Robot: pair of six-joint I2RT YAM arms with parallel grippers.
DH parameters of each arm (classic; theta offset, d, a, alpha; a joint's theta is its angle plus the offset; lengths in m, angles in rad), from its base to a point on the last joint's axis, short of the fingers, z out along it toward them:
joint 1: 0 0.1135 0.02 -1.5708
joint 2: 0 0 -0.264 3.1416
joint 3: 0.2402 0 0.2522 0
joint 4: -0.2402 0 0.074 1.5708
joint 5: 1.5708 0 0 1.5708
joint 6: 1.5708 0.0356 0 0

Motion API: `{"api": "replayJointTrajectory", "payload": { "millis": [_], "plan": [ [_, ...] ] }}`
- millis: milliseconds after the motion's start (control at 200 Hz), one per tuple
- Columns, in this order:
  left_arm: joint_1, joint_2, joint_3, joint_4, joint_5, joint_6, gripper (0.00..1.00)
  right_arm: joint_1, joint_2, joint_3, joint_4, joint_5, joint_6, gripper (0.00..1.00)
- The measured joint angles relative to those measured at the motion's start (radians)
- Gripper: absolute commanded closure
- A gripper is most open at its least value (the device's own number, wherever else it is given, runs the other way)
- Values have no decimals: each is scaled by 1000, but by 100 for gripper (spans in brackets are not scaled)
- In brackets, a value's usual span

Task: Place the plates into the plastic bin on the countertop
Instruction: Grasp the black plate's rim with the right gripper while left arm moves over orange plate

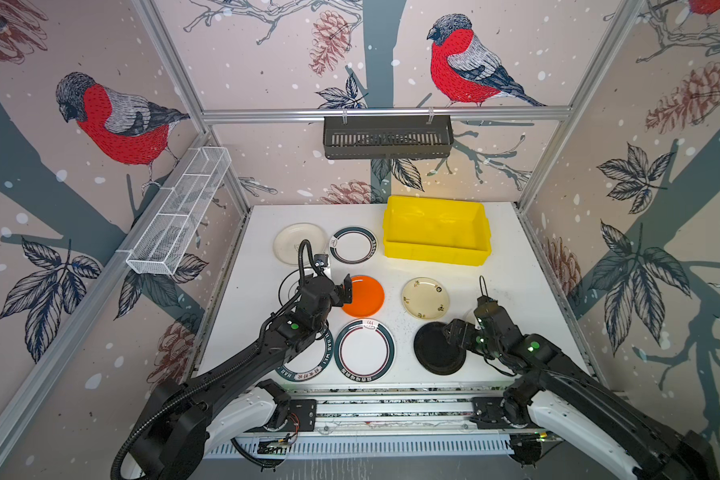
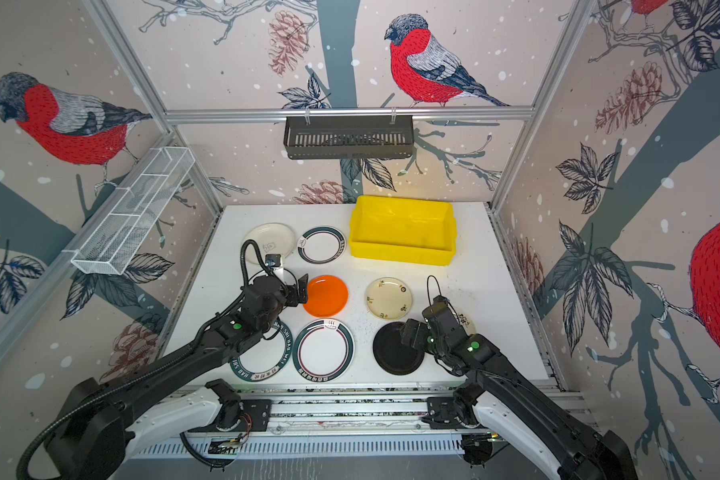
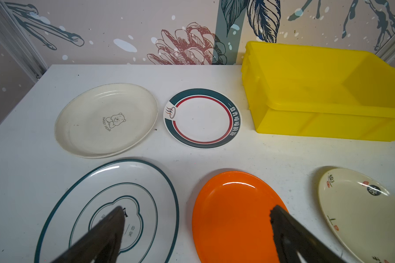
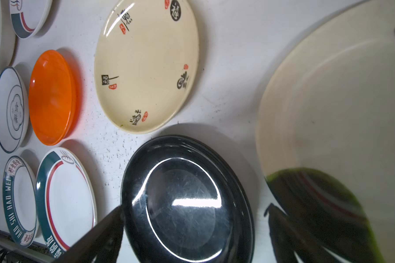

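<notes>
The plates (image 1: 364,350) lie flat and face-up, spread over the white countertop (image 1: 516,286). None is in the yellow plastic bin (image 1: 433,254), which stands empty at the far right corner. They look like rigid, light, glossy ware. They should not bend in a pinch, but the slick surface and shallow, low-lying rims leave little to catch. The sensible hold is across the raised lip at the edge, one finger inside the well and one outside, tipping the plate up. The orange plate (image 3: 235,214) sits mid-table, and the left gripper (image 3: 197,208) hovers at its edge nearest the white ringed plate (image 3: 123,177), fingers wide apart and empty. The black plate (image 4: 187,200), near the front, shows a doubled rim, perhaps two plates stacked, though I cannot tell. The right gripper (image 4: 195,208) hangs over it, fingers spread to either side, gripping nothing.
</notes>
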Motion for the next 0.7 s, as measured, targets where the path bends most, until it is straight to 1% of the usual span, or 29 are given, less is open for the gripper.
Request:
{"api": "replayJointTrajectory", "payload": {
  "millis": [145,350,425,540,670,700],
  "plan": [
    [0,-14,-20,42,16,0,1,43,-45,-36,-27,16,71,3],
    [-1,-15,-58,110,91,0,1,76,-80,-63,-63,17,140,4],
    [-1,-15,-64,125,117,0,1,81,-95,-72,-64,17,144,7],
    [-1,-15,-68,148,142,0,1,81,-112,-89,-54,4,164,17],
    [-1,-15,-69,161,172,0,1,81,-113,-123,-33,-19,170,24],
    [-1,-14,-70,162,184,0,1,81,-116,-131,-27,-28,171,28]
  ]
}}
